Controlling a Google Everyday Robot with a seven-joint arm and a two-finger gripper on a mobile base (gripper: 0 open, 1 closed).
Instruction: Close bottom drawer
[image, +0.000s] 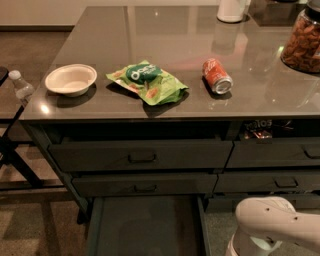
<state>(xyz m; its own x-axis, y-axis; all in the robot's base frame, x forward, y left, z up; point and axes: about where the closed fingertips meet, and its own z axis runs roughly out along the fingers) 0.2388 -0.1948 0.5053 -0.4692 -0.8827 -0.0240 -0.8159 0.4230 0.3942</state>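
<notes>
Carpeted floor is seen nearest; the bottom drawer (147, 225) is pulled out at near centre, its front cut off. A white arm link (272, 222) is seen near right; the gripper is out of view, so its opening cannot be told. The front should be pushed squarely toward the far side, at its centre, so jamming is avoided.

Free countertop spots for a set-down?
Bare: far-left counter behind the bowl and chip bag; strip between can and jar. Crowded: front edge, bowl to can. Hand out of view; only arm shows, bottom right.
</notes>
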